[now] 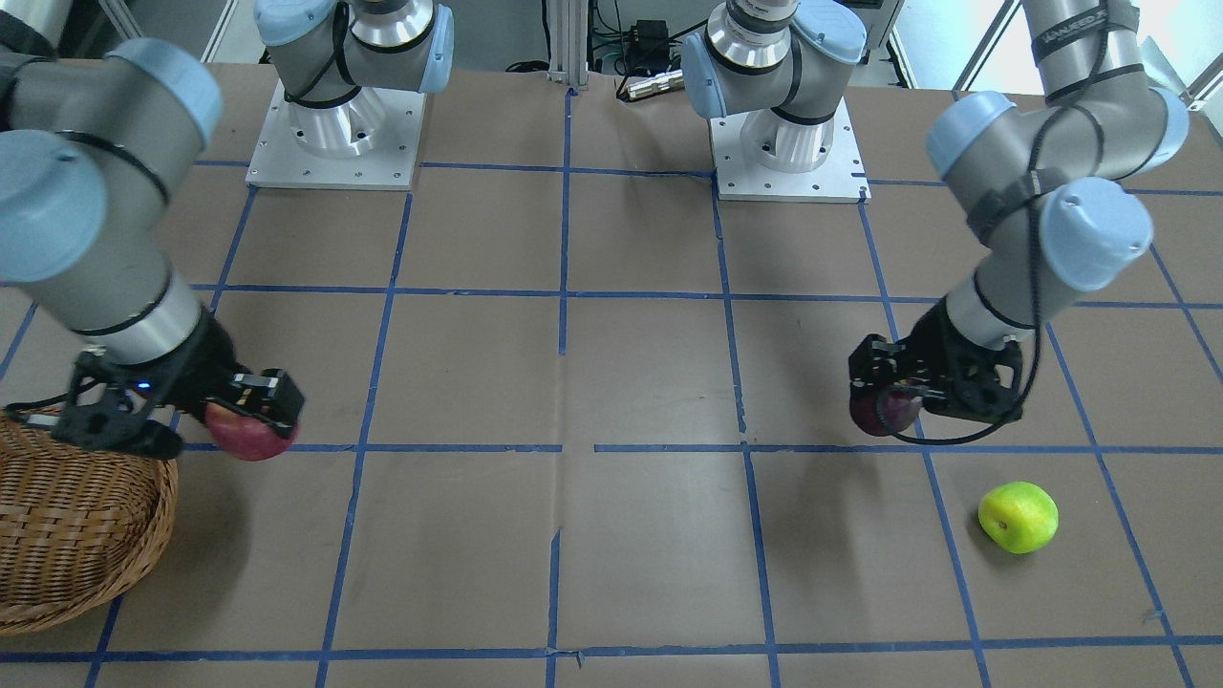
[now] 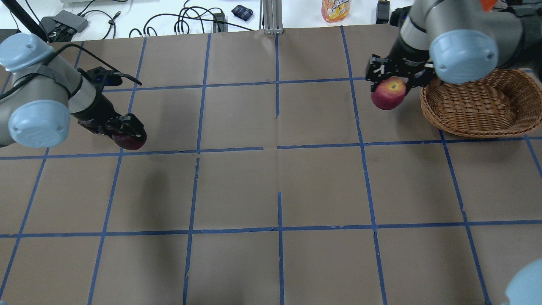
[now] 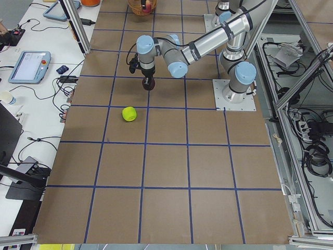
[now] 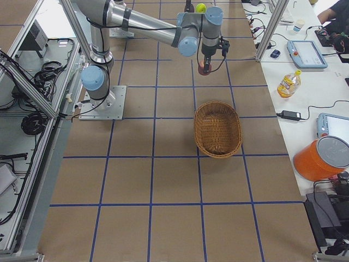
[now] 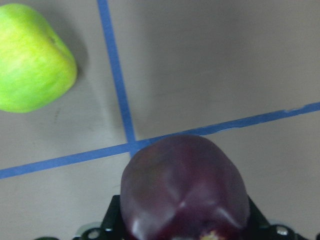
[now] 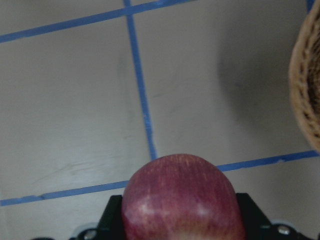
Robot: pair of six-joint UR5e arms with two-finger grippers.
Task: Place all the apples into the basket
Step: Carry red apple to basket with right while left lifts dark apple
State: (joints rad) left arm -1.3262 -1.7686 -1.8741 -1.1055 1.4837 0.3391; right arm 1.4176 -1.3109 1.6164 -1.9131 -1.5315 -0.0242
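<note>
One green apple (image 1: 1018, 517) outside overhead view

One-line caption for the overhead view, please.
Right gripper holds the red apple near the basket; left gripper holds the maroon apple.

matt brown paper table cover (image 2: 271, 186), blue tape lines (image 2: 317, 145), rough woven wicker basket (image 2: 465, 120), glossy purple apple (image 5: 185, 190), waxy green apple (image 5: 32, 57), smooth streaked red apple (image 6: 182, 200)

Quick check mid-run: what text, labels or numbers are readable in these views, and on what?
None reads cleanly.
White lettering on the black strap around the left arm: too blurred.
Label on the drink bottle: cut off, blurred.
Tablet screen: too small.
</note>
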